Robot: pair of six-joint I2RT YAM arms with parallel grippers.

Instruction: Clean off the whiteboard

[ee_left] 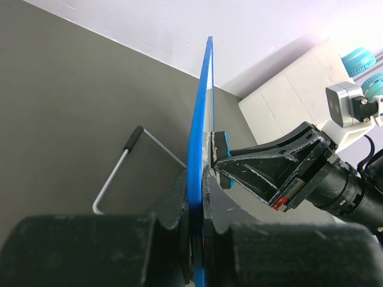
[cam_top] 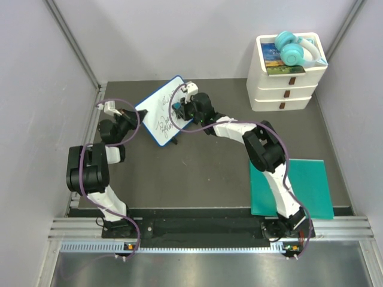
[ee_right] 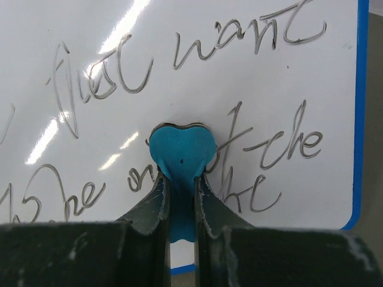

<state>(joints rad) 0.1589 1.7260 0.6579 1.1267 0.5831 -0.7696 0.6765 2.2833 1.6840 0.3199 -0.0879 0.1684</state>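
Gripping a blue eraser [ee_right: 181,148] tight, the right claw [ee_right: 181,179] presses it on the whiteboard [ee_right: 251,89]; ink [ee_right: 281,143] spreads 9 through 3 o'clock. Left claw [ee_left: 197,179] pinches its rim.

top: overhead, whole table [cam_top: 197,164] | left wrist: edge-on along whiteboard [ee_left: 200,119] | right wrist: close, facing its face

One whiteboard [cam_top: 160,113], one eraser [ee_right: 181,149], one teal mat [cam_top: 308,185], three stacked drawers [cam_top: 281,92]
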